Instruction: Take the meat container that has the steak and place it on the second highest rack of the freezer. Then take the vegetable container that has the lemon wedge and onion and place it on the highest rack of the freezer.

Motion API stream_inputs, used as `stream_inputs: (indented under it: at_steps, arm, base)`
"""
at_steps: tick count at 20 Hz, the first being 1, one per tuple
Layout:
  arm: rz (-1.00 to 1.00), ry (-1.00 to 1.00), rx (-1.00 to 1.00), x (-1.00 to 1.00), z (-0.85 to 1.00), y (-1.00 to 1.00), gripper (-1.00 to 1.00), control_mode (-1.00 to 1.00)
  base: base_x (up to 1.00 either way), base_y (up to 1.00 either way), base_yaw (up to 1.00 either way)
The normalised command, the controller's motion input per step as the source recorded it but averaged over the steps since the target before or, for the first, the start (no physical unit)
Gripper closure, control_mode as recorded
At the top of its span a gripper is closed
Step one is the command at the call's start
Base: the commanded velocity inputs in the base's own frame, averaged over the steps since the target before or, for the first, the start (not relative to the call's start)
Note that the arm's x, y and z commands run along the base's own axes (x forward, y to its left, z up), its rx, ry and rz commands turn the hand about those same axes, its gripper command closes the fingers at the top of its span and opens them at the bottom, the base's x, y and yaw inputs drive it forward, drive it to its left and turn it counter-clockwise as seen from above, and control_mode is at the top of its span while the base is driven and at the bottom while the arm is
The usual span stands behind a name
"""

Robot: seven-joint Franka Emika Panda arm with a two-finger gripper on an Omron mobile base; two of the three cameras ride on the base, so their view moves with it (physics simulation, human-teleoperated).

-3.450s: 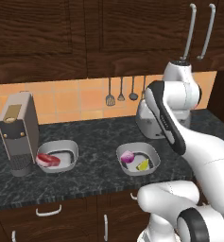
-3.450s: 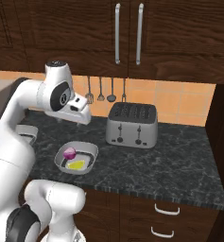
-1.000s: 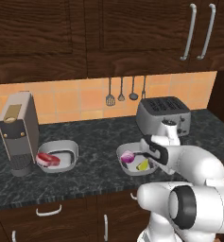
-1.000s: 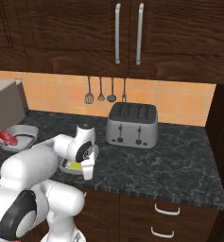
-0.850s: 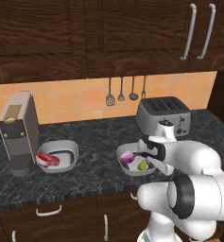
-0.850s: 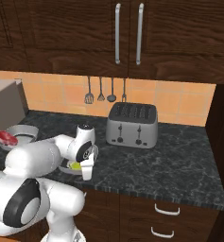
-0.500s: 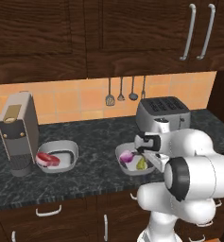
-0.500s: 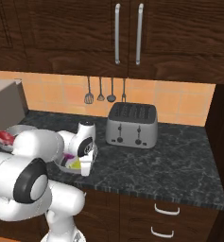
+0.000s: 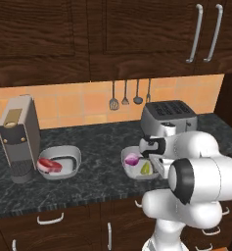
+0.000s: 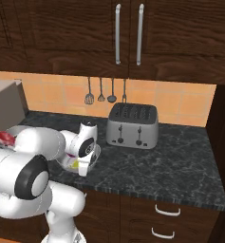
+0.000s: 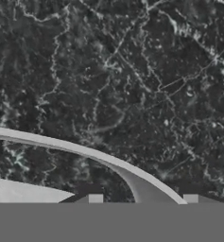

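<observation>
We had the vegetable container (image 9: 137,167) on the black marble counter (image 9: 98,147), in front of the toaster (image 9: 169,115), its long axis running left to right along the counter edge. Inside we saw the purple onion (image 9: 132,159) to the left and the lemon wedge (image 9: 146,168) just beside it, standing on end.

The gripper (image 9: 154,158) sat low at the container's right rim (image 11: 85,152); whether the fingers were parted or pinching the wall, we could not tell.

Well apart to the left, the meat container (image 9: 71,156) held the steak (image 9: 49,164), propped on the container's left rim, beside the coffee machine (image 9: 19,137). Behind were orange tiles, hanging utensils (image 9: 125,94) and dark wood cabinets (image 10: 128,33).
</observation>
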Motion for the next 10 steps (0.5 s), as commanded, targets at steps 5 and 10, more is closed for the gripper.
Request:
stream_inputs:
  at_steps: [5, 10]
  arm:
    - [-0.07, -0.05, 0.0, 0.0, -0.04, 0.0, 1.0, -1.0]
    - [0.0, 0.0, 0.0, 0.0, 0.1, -0.05, 1.0, -1.0]
  base:
    - [0.0, 0.0, 0.0]
    - [0.0, 0.0, 0.0]
